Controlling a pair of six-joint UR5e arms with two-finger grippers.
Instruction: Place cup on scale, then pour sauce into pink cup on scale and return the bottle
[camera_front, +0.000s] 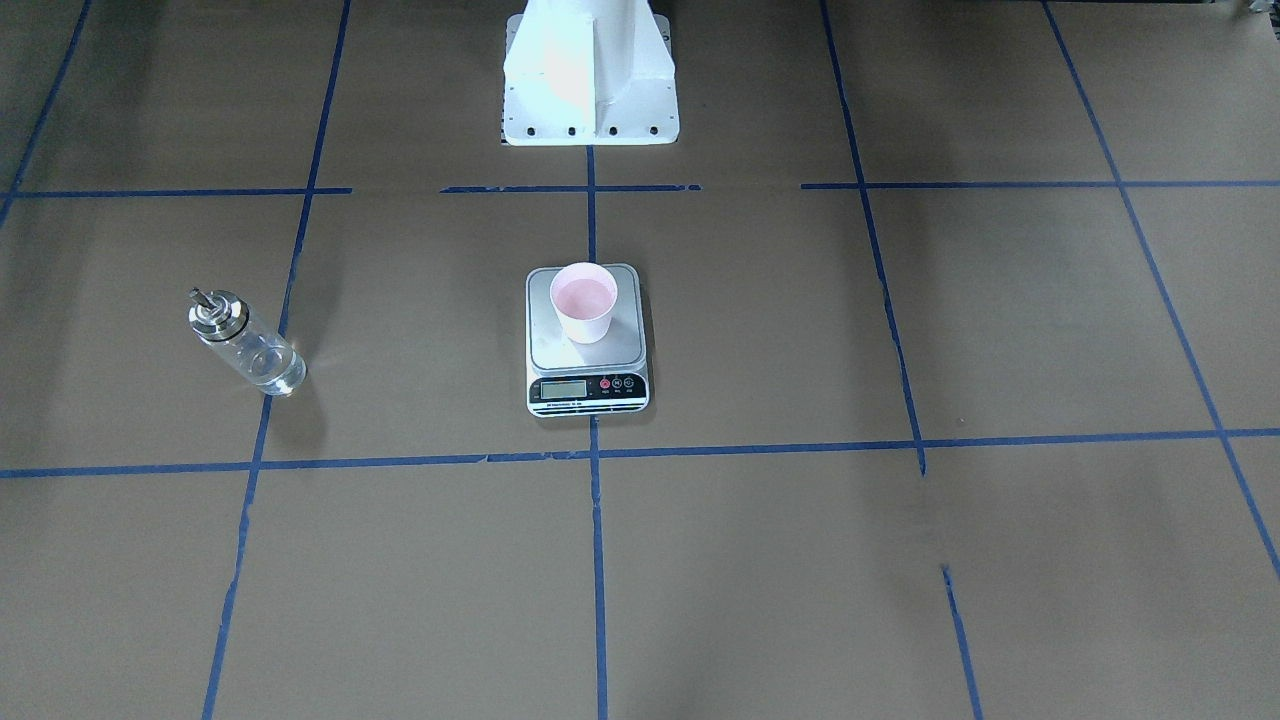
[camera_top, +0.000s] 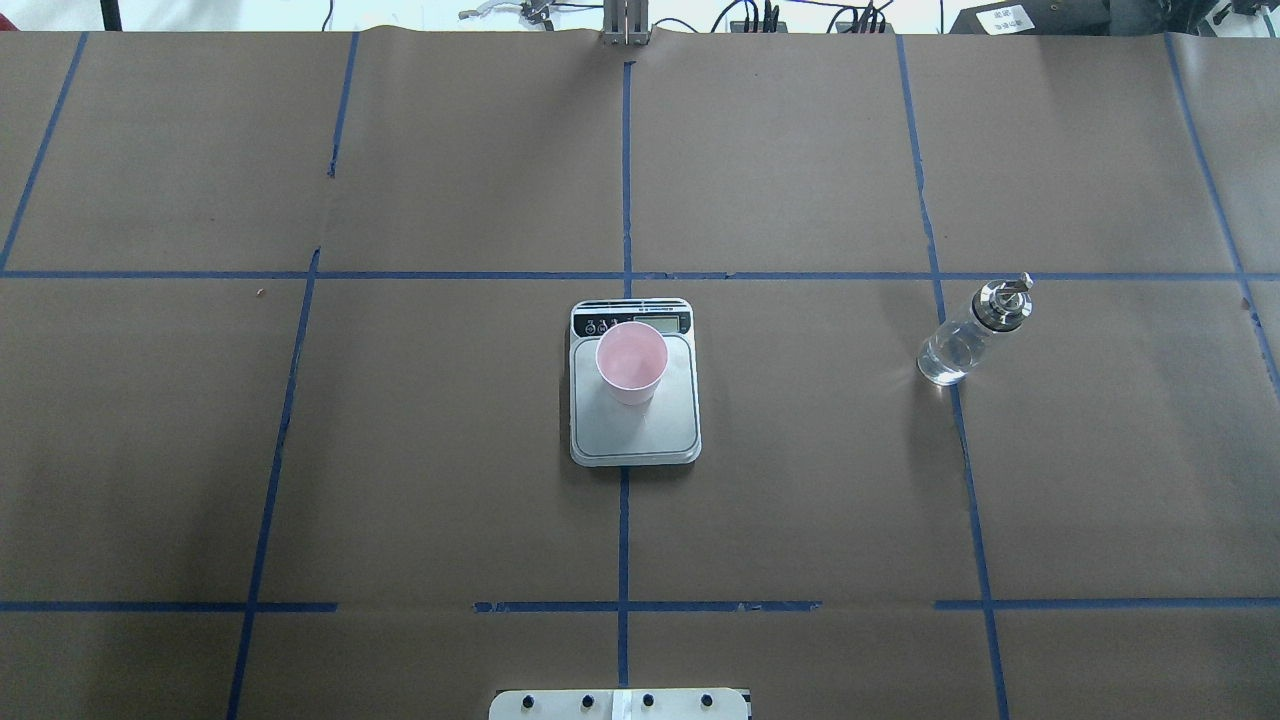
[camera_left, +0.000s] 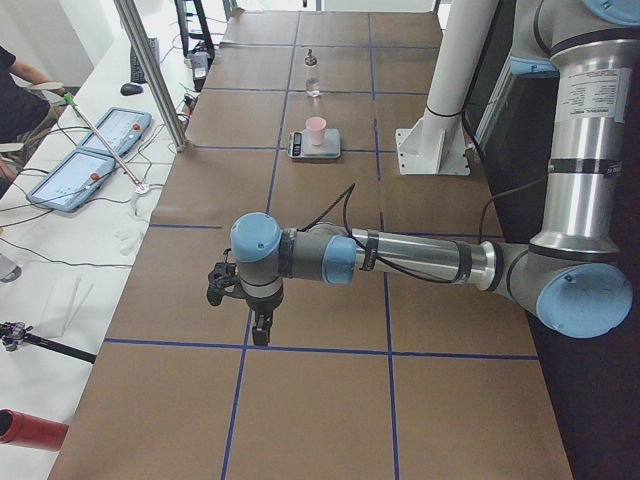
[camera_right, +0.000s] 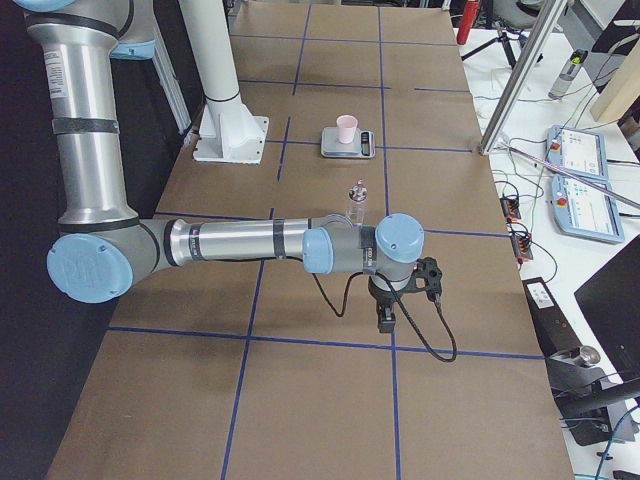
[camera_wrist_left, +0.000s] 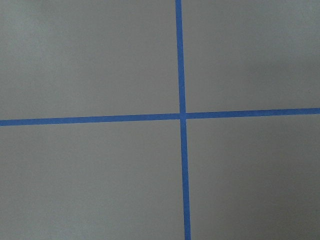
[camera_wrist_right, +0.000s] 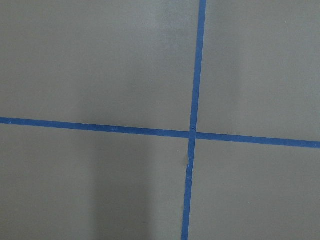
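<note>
Pale pink tapered cup (camera_top: 632, 362) stands on silver rectangular scale (camera_top: 640, 432), clear glass bottle (camera_top: 960, 345) well apart; left gripper (camera_left: 261, 333) and right gripper (camera_right: 386, 322) state: cannot tell.

Item count, qty each:
Cup (camera_top: 631, 362): 1.
Scale (camera_top: 640, 435): 1.
Bottle (camera_top: 968, 335): 1.
Robot arms: 2, i.e. left arm (camera_left: 400, 258) and right arm (camera_right: 240, 240).
Pincers: 2, 1 per arm, i.e. left pincer (camera_left: 261, 328) and right pincer (camera_right: 386, 320).
White pedestal (camera_front: 590, 80): 1.
Surface (camera_top: 800, 450): 1, brown w/ blue tape grid.
Touch panels (camera_left: 112, 130), off to the side: 2.
Person (camera_left: 18, 95): 1, partly in view.
</note>
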